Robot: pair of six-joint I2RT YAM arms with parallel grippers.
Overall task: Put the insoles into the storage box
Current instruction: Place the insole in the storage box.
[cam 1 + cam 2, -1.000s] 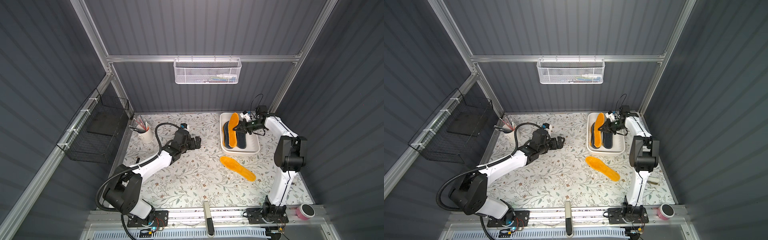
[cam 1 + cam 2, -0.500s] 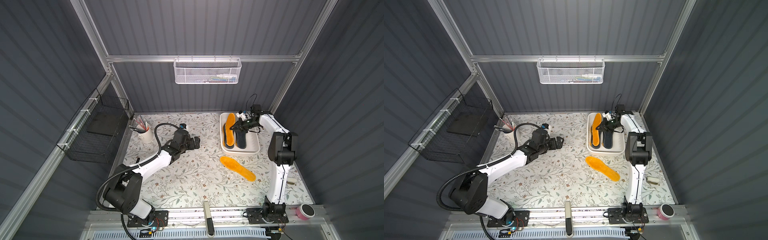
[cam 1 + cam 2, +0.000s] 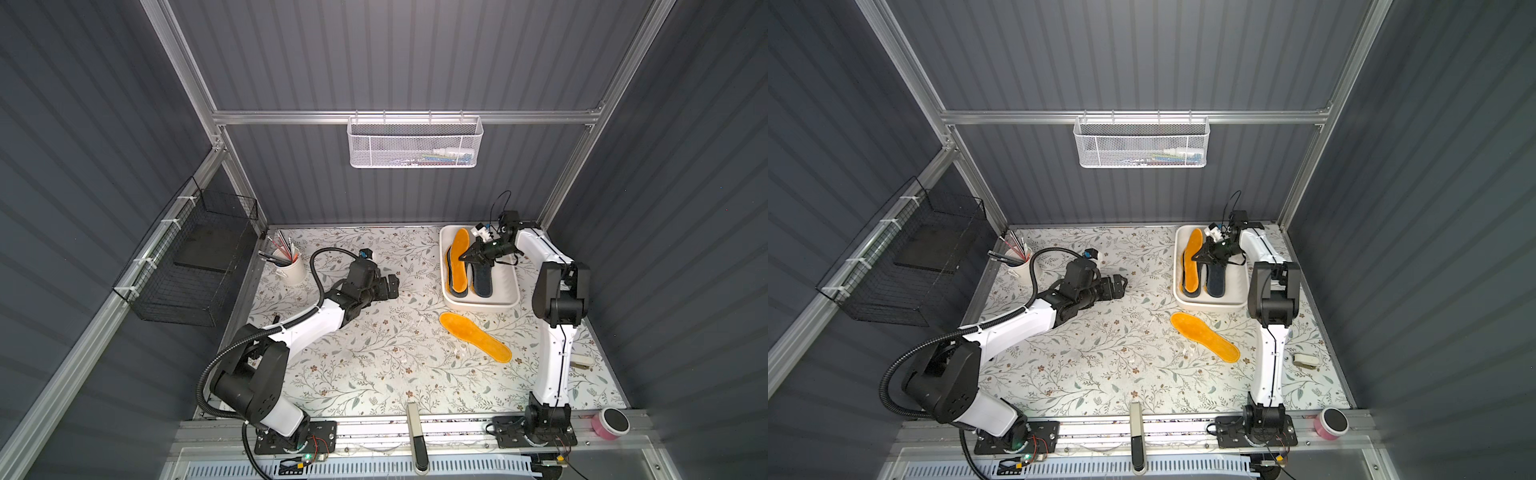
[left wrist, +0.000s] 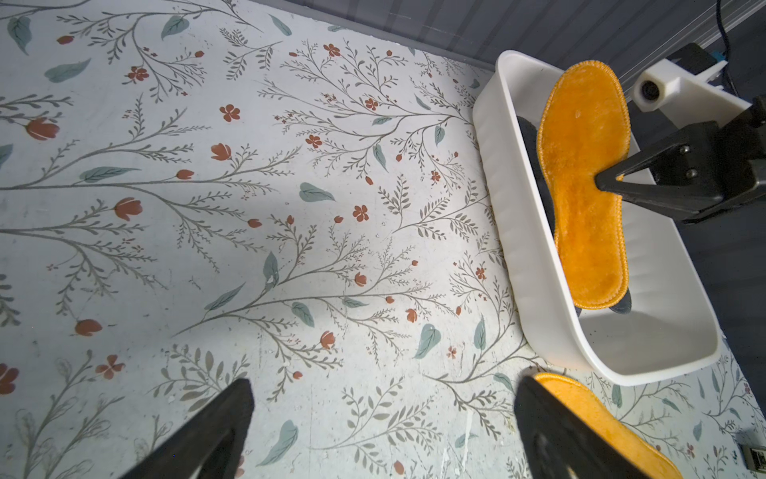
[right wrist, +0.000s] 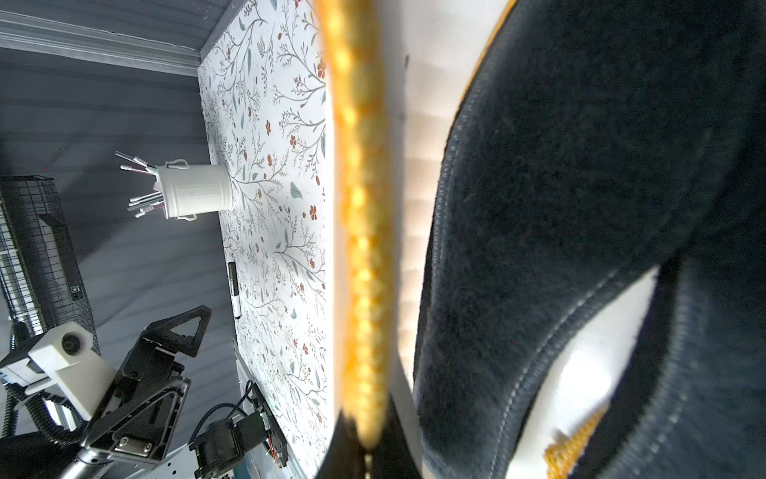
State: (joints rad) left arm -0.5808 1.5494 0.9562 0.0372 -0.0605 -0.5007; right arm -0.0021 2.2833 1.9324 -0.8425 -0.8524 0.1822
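So the right claw [image 3: 462,257] is clamped on the side edge of an orange insole [image 3: 458,266], holding it over the white box [image 3: 482,305], on top of the dark insoles [image 3: 482,280] lying inside. The left claw [image 3: 392,286] has its jaws wide apart, holding nothing, well off to the side of the box. A second orange insole [image 3: 473,336] lies flat just outside the box.

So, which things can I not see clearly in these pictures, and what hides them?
- How many insoles lie in the storage box: in both top views the held orange insole and the right gripper cover them.
- The held orange insole's face: the right wrist view shows only its blurred edge, too near.
- The white mesh basket's contents: too small in a top view.
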